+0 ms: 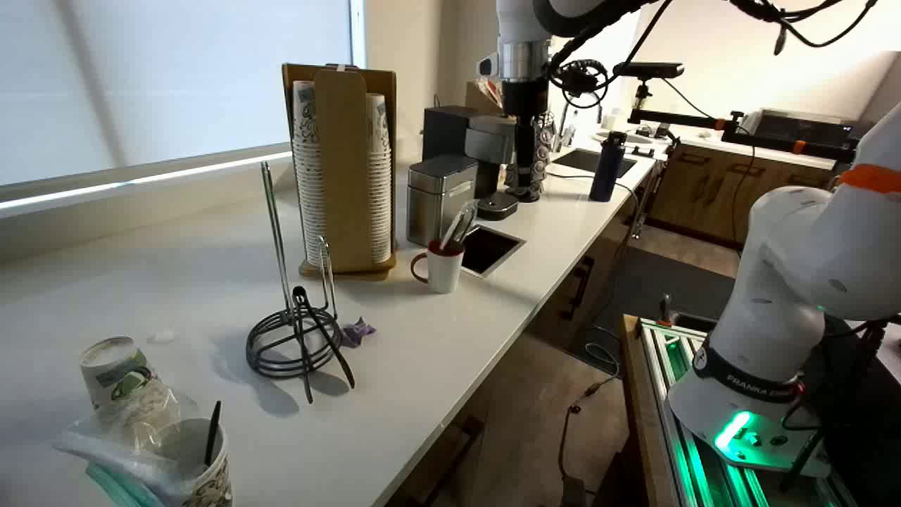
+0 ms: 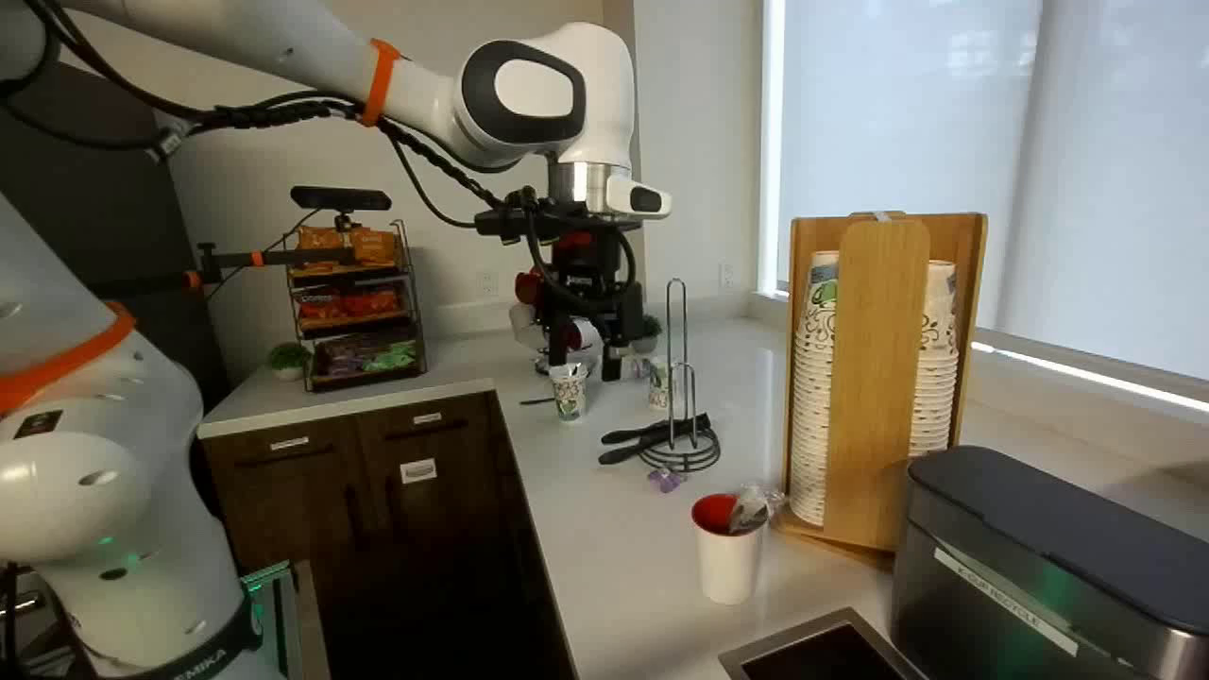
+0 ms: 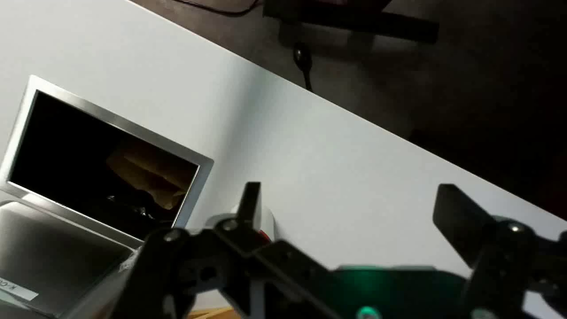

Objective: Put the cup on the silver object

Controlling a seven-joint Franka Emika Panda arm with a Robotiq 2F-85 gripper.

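Observation:
The cup (image 1: 112, 370) is whitish with green-grey markings and stands upside down at the far left in an exterior view. It also shows in an exterior view (image 2: 658, 385), partly behind the rod. The silver object (image 1: 275, 236) is a thin upright rod on a round dark wire base, also seen in an exterior view (image 2: 670, 354). My gripper (image 2: 586, 361) hangs high over the counter, apart from both, and also shows in an exterior view (image 1: 524, 172). In the wrist view its fingers (image 3: 350, 206) are wide apart with nothing between them. Cup and silver object are out of the wrist view.
Black tongs (image 1: 310, 345) lean on the wire base; a purple wrapper (image 1: 357, 332) lies beside it. A wrapped cup with a stick (image 1: 204, 465) stands by the cup. A white mug (image 1: 445, 269), cup dispenser (image 1: 343, 176), steel bin (image 2: 1039, 557) and recessed opening (image 3: 110, 115) are along the counter.

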